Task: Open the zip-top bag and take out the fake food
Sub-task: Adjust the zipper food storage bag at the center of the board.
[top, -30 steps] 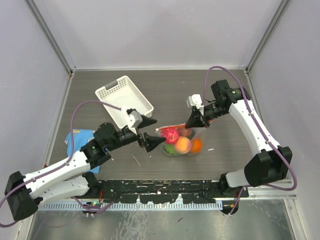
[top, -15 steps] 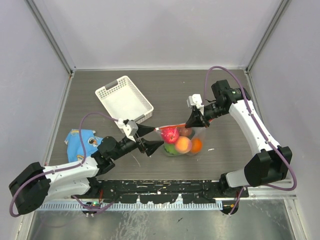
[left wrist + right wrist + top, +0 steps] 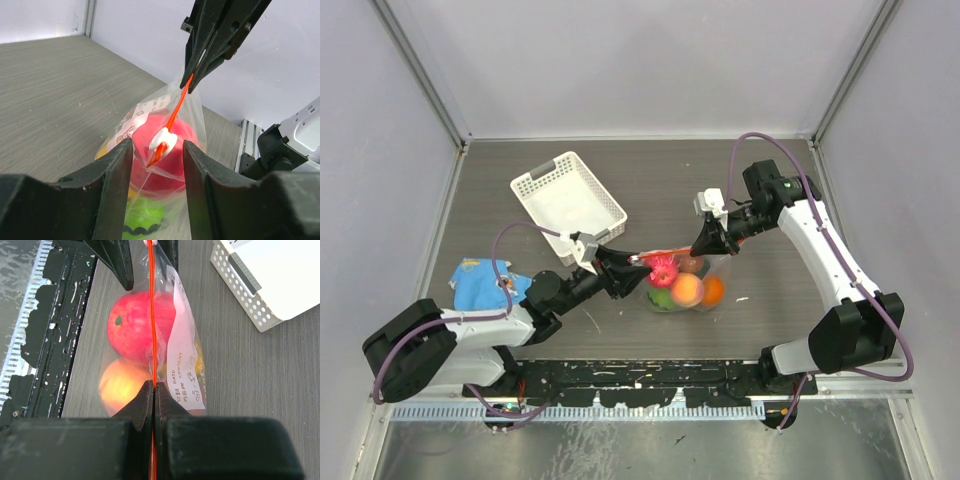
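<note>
— Narrowing fast, that left claw (image 3: pixel 157 145): within the last second its arm slides in from the left of the overhead frame, and the jaws draw in from wide to about half.
— Grasping anything yet?
— No. In its wrist view the fingers stand either side of the white slider (image 3: pixel 162 140) with a sliver of gap on each side. It is released but, I judge, about to pinch.
— And the right claw (image 3: pixel 703 243)?
— Unchanged. It is clenched on the far end of the red-orange zip strip (image 3: pixel 151 315), holding it taut.
— Where is the zip-top bag (image 3: pixel 685 290)?
— Centre of the overhead frame, its belly resting on the surface (image 3: pixel 770 190). The fake food (image 3: pixel 135 332) is sealed inside, with a red apple on top and peach, orange and green pieces below.
— Which way does it point?
— Zip edge up. The strip, its long axis, runs left to right across the overhead frame, with the slider end facing the left claw.
— Meaning?
— One end is braced and the slider is lined up for a pull along the strip. Opening has not begun.
</note>
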`<control>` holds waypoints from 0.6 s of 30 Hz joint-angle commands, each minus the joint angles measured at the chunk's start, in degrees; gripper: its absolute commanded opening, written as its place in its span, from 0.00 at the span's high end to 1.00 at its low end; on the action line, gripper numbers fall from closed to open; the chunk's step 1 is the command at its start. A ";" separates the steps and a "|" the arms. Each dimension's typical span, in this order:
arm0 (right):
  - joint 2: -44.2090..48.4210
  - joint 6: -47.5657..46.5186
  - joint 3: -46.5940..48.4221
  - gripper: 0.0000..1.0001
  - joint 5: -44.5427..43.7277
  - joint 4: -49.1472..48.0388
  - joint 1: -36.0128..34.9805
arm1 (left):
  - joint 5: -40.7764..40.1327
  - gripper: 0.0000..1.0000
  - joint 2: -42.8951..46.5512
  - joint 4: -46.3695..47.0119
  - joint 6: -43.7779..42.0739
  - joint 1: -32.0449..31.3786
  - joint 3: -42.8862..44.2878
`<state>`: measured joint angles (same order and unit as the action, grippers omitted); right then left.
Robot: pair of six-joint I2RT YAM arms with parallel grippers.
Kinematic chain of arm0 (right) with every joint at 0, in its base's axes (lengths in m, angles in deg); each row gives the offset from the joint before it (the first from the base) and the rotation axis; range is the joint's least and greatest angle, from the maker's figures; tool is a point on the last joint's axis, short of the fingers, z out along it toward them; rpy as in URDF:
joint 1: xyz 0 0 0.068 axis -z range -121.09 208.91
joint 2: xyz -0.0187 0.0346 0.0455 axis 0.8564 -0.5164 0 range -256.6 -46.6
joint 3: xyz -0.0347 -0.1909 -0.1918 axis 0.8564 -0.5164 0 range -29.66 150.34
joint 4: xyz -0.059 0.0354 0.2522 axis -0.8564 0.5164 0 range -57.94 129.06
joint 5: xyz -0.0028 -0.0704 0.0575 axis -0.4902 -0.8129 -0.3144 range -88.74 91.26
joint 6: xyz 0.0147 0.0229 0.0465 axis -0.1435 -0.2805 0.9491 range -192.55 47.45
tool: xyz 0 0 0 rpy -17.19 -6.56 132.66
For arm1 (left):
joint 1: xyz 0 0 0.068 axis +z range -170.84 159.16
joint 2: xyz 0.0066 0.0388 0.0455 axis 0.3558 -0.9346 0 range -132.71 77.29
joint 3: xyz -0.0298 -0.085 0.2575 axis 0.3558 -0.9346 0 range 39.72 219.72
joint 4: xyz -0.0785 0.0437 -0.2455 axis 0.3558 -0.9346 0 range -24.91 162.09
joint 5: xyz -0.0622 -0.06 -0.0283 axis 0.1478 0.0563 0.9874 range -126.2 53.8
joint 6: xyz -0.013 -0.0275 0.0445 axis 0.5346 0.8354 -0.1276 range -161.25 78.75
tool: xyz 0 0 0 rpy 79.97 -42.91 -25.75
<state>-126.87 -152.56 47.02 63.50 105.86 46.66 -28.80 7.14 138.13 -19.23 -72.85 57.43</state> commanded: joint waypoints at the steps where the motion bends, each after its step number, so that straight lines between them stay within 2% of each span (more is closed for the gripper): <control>1: 1.61 -0.50 -0.13 0.99 1.65 0.07 0.12 | -2.02 0.58 -0.07 7.78 1.22 0.19 2.28; 3: 1.60 -0.58 -0.18 0.99 1.57 0.12 0.15 | -2.20 0.60 0.06 7.57 1.27 0.17 2.03; 6: 1.69 -0.50 0.03 0.99 1.57 0.12 0.13 | -2.38 0.51 0.18 7.31 1.50 0.24 1.51; 9: 1.68 -0.42 0.13 0.99 1.57 0.20 0.18 | -1.98 0.47 0.10 7.27 1.63 0.24 0.87; 15: 1.66 -0.32 0.31 0.99 1.81 0.20 0.21 | -2.88 0.49 -0.54 8.10 1.67 0.20 -0.67; 18: 1.67 -0.11 0.30 0.99 1.83 0.20 0.22 | -3.17 0.56 -1.21 8.94 1.65 0.33 -1.10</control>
<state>-126.87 -152.58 46.91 63.50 105.86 46.68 -30.46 6.68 141.54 -17.54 -72.83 56.98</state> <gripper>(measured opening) 0.044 0.482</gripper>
